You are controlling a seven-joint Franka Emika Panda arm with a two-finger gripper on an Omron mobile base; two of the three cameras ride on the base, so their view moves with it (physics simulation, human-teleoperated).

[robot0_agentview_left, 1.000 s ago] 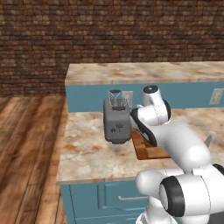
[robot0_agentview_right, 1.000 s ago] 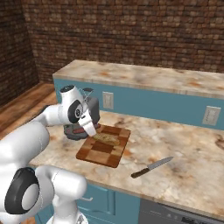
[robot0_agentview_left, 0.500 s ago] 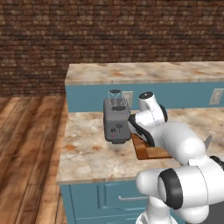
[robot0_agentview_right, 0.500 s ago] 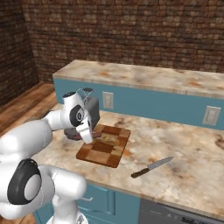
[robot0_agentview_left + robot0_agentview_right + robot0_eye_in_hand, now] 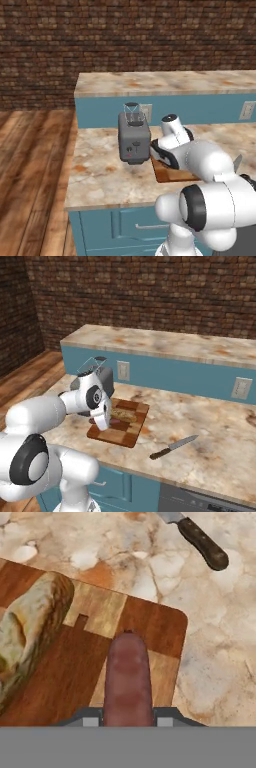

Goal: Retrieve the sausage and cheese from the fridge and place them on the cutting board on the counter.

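Gripper (image 5: 128, 721) is pinching the sausage (image 5: 128, 679) just over the cutting board (image 5: 150, 624); tan loaf (image 5: 27, 629) is lying beside, knife (image 5: 200, 539) on the counter (image 5: 220, 632).

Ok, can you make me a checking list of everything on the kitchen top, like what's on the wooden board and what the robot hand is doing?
Surface: beige marbled counter, with a raised teal back ledge carrying white outlets.
Job's things: sausage sticks out over the cutting board; a lumpy tan piece, perhaps the cheese, lies on the board.
Clutter: grey toaster beside the board; knife on the counter, off the board.
Grippers: gripper shut on the sausage, low over the board.
Cables: nothing seen.
Surroundings: brick wall, wooden floor, teal cabinets.
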